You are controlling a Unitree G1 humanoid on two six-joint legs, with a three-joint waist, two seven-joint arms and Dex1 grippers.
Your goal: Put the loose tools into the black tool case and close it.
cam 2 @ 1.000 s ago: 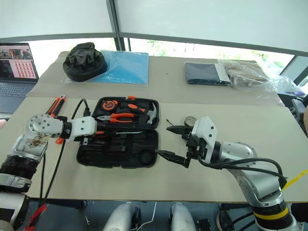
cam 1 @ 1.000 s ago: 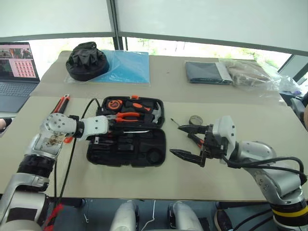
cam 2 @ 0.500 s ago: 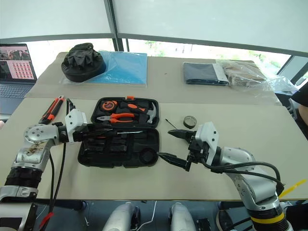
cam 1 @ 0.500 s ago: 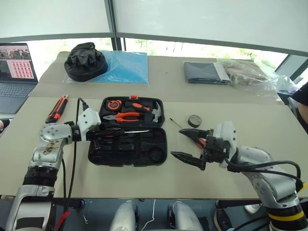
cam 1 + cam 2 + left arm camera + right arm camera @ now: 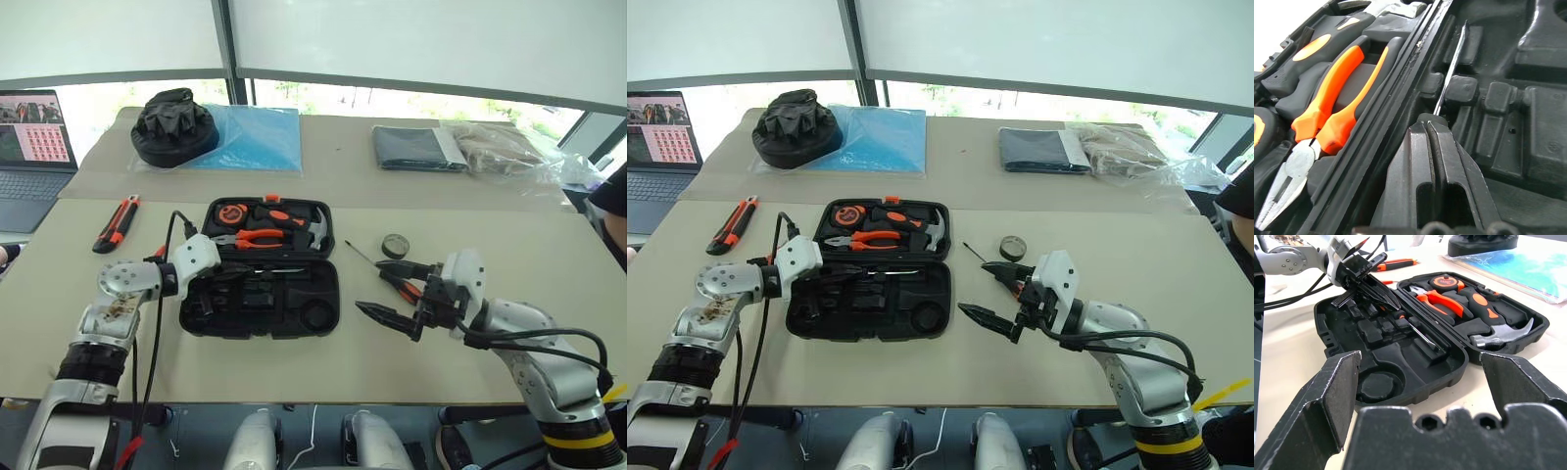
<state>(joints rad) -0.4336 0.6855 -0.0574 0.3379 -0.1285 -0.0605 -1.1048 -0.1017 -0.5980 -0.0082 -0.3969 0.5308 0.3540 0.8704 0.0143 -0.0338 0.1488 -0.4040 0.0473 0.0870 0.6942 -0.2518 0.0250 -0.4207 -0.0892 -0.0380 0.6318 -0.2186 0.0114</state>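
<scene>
Tool case: the black tool case (image 5: pixel 260 266) lies open near the middle of the table, both halves flat, so its moulded recesses face up for loading.
Far half: orange-handled pliers (image 5: pixel 257 237) and a hammer (image 5: pixel 315 228) are seated there.
Near half: one long screwdriver (image 5: pixel 1418 330) lies along the hinge edge, its handle at the left end; the other recesses look unfilled.
Left gripper: the left gripper (image 5: pixel 1431 128) is clenched tight, tips over that screwdriver's handle; whether it pinches or merely presses the handle I cannot tell. Likely it is nudging the tool down into its slot.
Right gripper: the right gripper (image 5: pixel 390 290) hovers right of the case, spread wide and holding nothing, pointing left toward the case.
Tape roll: the small dark tape roll (image 5: pixel 396 245) sits just beyond the right gripper.
Second screwdriver: a screwdriver (image 5: pixel 384 273) lies beside the tape roll, partly hidden by the fingers.
Utility knife: the utility knife (image 5: pixel 116 223) lies well left of the case.
Remaining: several tools out, lid open.
</scene>
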